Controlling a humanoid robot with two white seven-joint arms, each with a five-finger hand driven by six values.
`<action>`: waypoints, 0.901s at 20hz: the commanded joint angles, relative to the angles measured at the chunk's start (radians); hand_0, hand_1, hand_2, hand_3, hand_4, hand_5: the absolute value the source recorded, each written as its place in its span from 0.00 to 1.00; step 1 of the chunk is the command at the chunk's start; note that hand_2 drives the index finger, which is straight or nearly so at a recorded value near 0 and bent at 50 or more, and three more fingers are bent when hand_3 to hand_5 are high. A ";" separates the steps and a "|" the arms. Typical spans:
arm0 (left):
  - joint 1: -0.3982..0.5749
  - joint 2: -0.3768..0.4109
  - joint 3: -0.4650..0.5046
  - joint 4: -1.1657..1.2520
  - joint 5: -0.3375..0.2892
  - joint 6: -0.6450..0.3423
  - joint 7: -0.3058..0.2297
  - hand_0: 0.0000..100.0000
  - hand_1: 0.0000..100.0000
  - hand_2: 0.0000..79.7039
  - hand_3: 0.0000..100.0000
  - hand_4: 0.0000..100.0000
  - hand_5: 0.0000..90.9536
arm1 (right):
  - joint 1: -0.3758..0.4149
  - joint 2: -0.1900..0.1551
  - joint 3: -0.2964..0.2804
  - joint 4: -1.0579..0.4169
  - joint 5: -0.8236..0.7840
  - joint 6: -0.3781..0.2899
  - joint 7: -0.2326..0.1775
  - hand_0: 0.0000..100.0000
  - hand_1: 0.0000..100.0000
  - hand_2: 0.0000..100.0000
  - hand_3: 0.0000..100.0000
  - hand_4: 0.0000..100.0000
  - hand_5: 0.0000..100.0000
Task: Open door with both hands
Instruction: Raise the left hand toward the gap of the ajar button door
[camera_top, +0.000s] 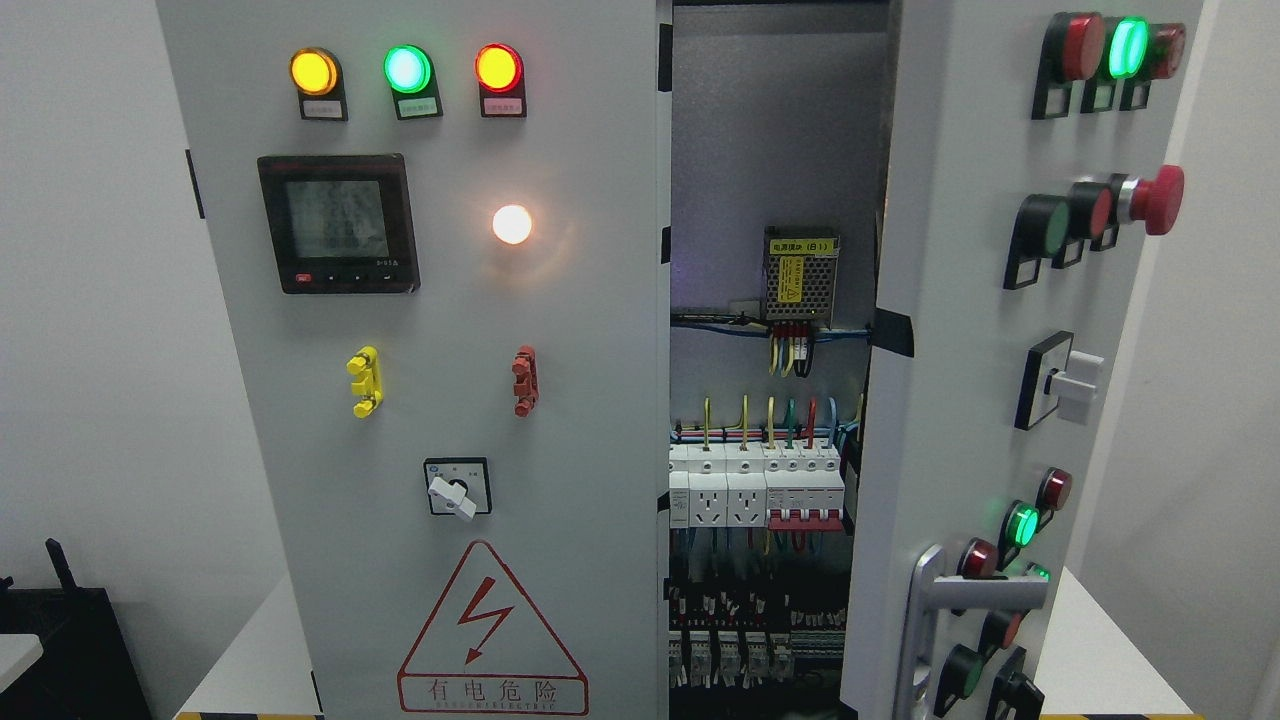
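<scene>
Standing ajar, flat grey metal right door (960, 400), exposed wiring (770, 440)

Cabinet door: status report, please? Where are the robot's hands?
Neither hand in view. Right door swung partly open, wiring and breakers exposed. Left door shut. Nothing blocking the opening.

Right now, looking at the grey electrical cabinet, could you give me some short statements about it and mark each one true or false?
1. The right grey cabinet door stands open, showing wiring inside. True.
2. The left grey cabinet door is open too. False: it is closed.
3. Three round lamps, yellow, green and red, glow on the left door. True.
4. A robot hand grips the silver door handle. False: no hand is in view.
5. The red triangular warning sign is on the right door. False: left door.
</scene>
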 joint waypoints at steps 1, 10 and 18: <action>-0.132 0.088 -0.001 -0.068 0.073 0.057 -0.025 0.00 0.00 0.00 0.00 0.03 0.00 | 0.000 0.000 0.000 0.000 0.000 0.000 -0.002 0.00 0.00 0.00 0.00 0.00 0.00; -0.288 0.074 0.006 -0.086 0.233 0.340 -0.177 0.00 0.00 0.00 0.00 0.03 0.00 | 0.000 0.000 0.000 0.000 0.000 0.000 0.000 0.00 0.00 0.00 0.00 0.00 0.00; -0.363 -0.022 0.001 -0.082 0.220 0.440 -0.175 0.00 0.00 0.00 0.00 0.03 0.00 | 0.000 0.000 0.000 0.000 0.000 0.000 -0.002 0.00 0.00 0.00 0.00 0.00 0.00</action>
